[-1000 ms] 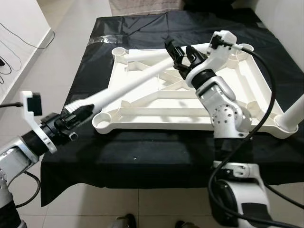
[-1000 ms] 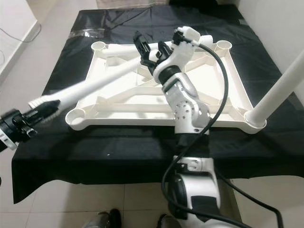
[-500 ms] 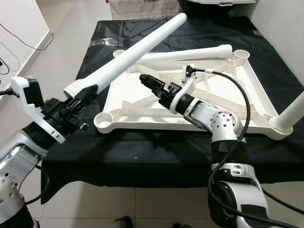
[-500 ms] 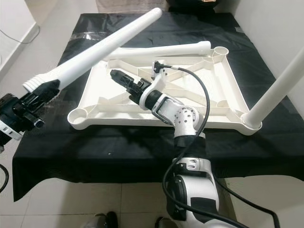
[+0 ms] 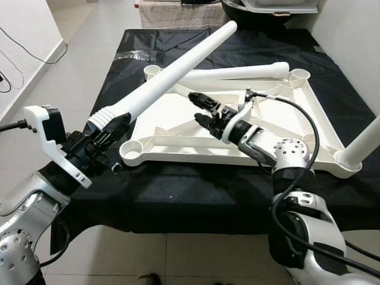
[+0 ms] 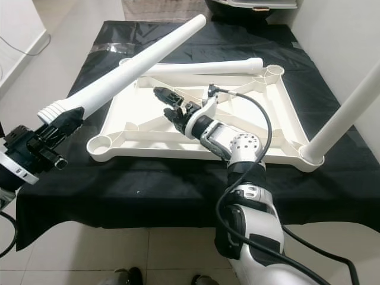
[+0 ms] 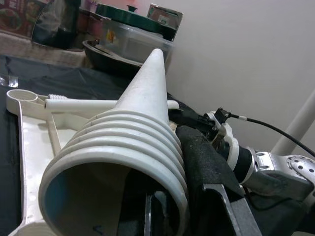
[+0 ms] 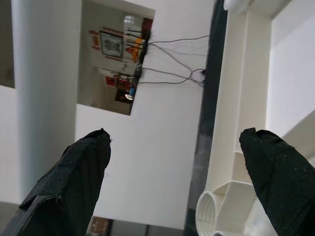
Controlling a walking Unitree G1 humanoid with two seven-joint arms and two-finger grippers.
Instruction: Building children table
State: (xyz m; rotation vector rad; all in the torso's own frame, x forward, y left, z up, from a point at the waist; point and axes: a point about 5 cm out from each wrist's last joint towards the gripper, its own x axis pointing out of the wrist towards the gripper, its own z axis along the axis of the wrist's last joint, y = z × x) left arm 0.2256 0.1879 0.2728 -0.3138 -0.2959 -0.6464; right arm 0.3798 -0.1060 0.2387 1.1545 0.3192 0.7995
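Two silver arms are at work over a black-draped table (image 5: 178, 196) that fills the middle of the head views. On the cloth lies an upside-down white plastic tabletop with ribbed underside and round corner sockets (image 5: 178, 141), spanning the centre of the frame from left of middle to the right edge.

At the lower left, the left gripper (image 5: 105, 138) is clamped on the ridged, threaded end of a long white tapered plastic table leg (image 5: 172, 74). That leg runs diagonally from the lower left up toward the upper centre, raised above the tabletop's left side, with its narrow end high over the far part of the black cloth. In the left wrist view the leg's hollow ridged mouth (image 7: 115, 162) is close to the camera, with a black finger (image 7: 204, 167) pressed against its side.

Toward the centre, the right gripper (image 5: 202, 108) reaches in from the lower right and hovers above the ribs of the tabletop, just beneath the raised leg; its fingers stand apart with nothing between them, as the right wrist view also shows.

A second white leg (image 5: 237, 72) lies flat along the far edge of the tabletop, in the upper centre. A third white leg (image 5: 363, 144) stands in the near right corner socket, at the right edge of the frame.
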